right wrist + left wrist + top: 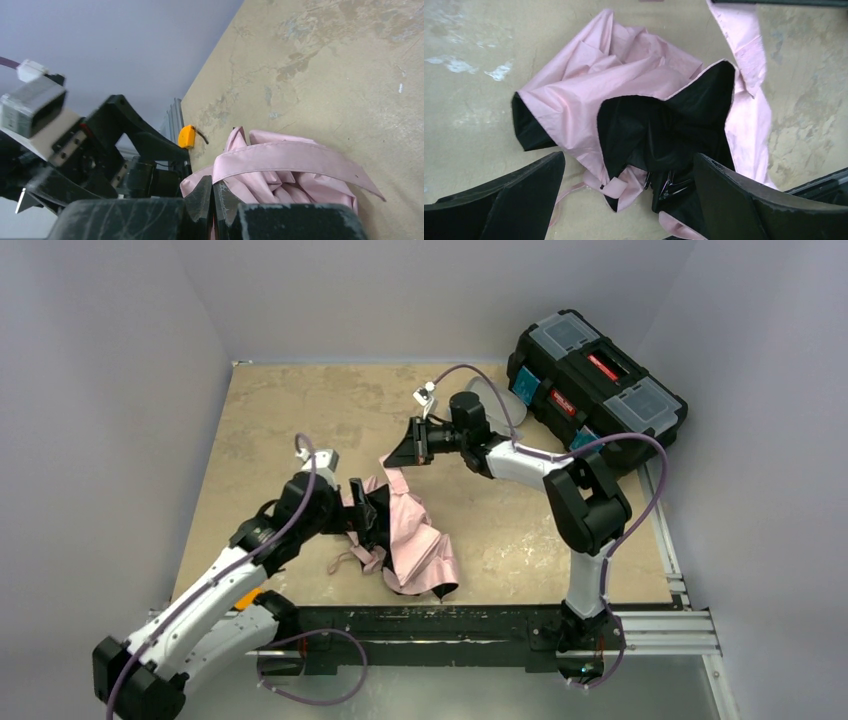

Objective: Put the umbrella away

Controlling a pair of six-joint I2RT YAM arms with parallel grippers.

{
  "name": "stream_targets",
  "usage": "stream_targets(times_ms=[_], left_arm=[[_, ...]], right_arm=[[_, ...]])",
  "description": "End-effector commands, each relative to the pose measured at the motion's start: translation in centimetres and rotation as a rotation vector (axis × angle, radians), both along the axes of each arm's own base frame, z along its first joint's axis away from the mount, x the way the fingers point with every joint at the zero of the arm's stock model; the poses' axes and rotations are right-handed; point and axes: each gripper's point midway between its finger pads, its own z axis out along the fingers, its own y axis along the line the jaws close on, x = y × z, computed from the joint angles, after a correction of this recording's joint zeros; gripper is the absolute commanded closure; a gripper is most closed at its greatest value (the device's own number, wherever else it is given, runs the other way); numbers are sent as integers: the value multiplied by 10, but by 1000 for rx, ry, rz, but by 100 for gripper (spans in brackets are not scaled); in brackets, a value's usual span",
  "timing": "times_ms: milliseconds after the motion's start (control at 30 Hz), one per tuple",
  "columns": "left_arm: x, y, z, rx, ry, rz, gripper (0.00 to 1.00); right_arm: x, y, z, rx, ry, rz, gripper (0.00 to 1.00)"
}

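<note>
Crumpled umbrella (415,550) lies on table (300,410); right gripper (212,194) pinches its pink edge (280,157), left gripper (628,162) hangs wide over black lining (664,130); judged best to close on ribs (669,182), not loose fabric.

We log tan table board (300,420), worn, pale scuffs and blotches across surface. Black toolbox (597,380) at far right corner, set askew; two clear-lidded compartments on top, red label between them, teal latches on front. Pale grey rounded object (495,388) just left of toolbox, partly hidden; we cannot tell what. Aluminium rail (660,632) along near edge, second along right edge. Grey walls (100,390) on three sides
</note>
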Motion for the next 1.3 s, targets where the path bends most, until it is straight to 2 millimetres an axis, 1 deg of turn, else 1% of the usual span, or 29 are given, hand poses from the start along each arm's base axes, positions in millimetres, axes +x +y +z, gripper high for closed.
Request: stream_targets(times_ms=[0,67,133,267,367,567,667,700,767,800,833,900,967,1000,1033,1167,1200,1233,1267], left_arm=[[6,-24,-33,86,34,-80,0],[6,-31,-39,163,-30,-116,0],[5,-36,-45,185,-52,-148,0],[5,-36,-69,227,9,-150,0],[4,-46,-87,261,22,-202,0],[-2,-70,-114,323,74,-299,0],[-9,-74,-128,378,85,-297,4],[-13,-74,-135,390,97,-292,7],[-21,-71,-153,426,125,-279,16],[-26,-69,-162,444,138,-284,22],[-30,-68,-169,459,146,-285,30],[-37,-68,-178,486,157,-295,56],[-43,-69,-181,499,155,-314,80],[-45,-71,-182,501,154,-327,91],[-46,-71,-182,510,154,-336,100],[-52,-82,-174,514,110,-382,100],[-54,-88,-167,517,86,-402,100],[-55,-89,-162,534,77,-417,100],[-56,-94,-153,560,46,-435,100]], right_arm=[[-10,3,30,54,-103,75,100],[-16,1,28,52,-109,91,100],[-20,-1,24,47,-107,101,100],[-24,-3,19,40,-99,107,100],[-26,-4,18,42,-97,112,100],[-27,-10,12,17,-94,102,100],[-24,-13,7,6,-85,84,100],[-24,-14,5,3,-80,80,100],[-24,-16,3,2,-76,80,100],[-24,-17,2,1,-75,80,100],[-24,-17,1,1,-73,85,100],[-25,-17,2,2,-73,90,100],[-24,-17,3,0,-75,96,100],[-24,-17,5,1,-76,99,100],[-25,-17,6,3,-77,105,100],[-26,-15,10,8,-87,143,100],[-26,-15,11,0,-86,154,100],[-26,-14,12,-7,-90,163,100],[-25,-14,13,-13,-99,172,100]])
